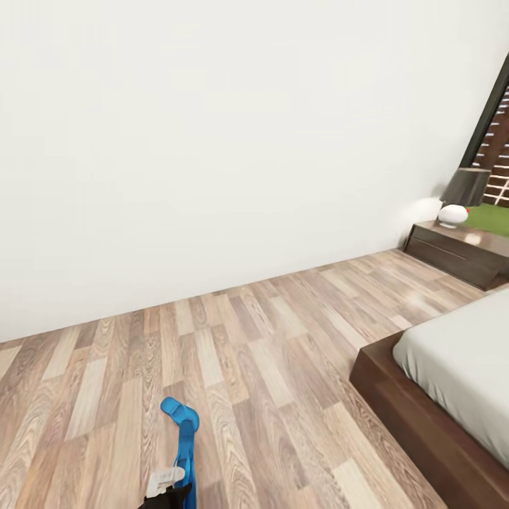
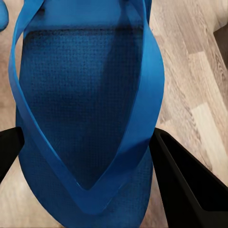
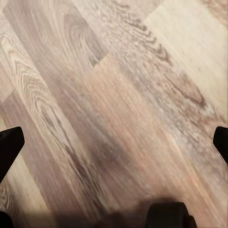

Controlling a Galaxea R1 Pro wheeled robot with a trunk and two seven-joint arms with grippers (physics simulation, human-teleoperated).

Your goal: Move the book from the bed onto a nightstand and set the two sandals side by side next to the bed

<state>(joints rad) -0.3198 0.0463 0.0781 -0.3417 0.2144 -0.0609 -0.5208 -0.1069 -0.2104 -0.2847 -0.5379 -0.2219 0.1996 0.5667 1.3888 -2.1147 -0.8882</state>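
A bright blue sandal (image 1: 182,433) stands on edge above the wood floor at the bottom of the head view, with my left gripper (image 1: 167,489) shut on its lower end. In the left wrist view the sandal (image 2: 80,95) and its V-shaped strap lie between the two black fingers (image 2: 183,185), and a sliver of blue (image 2: 2,14) shows at the corner. My right gripper (image 3: 114,142) is open over bare floor planks. The bed (image 1: 459,367), with its grey mattress and dark frame, is at the right. A dark nightstand (image 1: 452,253) stands beyond it. The book is out of view.
A lamp (image 1: 463,194) with a dark shade and white base sits on the nightstand. A plain white wall (image 1: 212,141) runs across the back. A dark-framed window (image 1: 495,134) is at the far right. Open wood floor (image 1: 283,339) lies between wall and bed.
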